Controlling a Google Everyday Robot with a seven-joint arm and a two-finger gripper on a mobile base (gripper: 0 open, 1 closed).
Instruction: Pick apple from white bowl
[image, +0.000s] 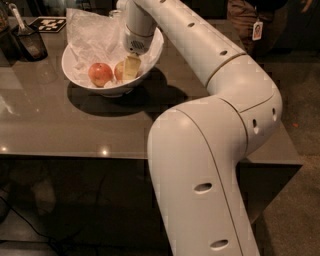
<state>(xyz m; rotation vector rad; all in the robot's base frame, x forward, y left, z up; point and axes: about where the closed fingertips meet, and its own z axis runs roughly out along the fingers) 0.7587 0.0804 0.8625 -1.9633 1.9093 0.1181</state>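
The white bowl stands on the grey table at the back left, lined with crumpled white paper. Two apples lie in it. The evenly redder apple lies free at the left. The apple lies just right of it, showing an orange-red side, its right half hidden by the gripper. My gripper reaches down into the bowl from the white arm and sits right against this apple, low in the bowl.
The grey table has its front edge near the middle of the view. A dark container with a utensil stands at the far left. A black-and-white marker tag lies behind the bowl. A person stands at the back right.
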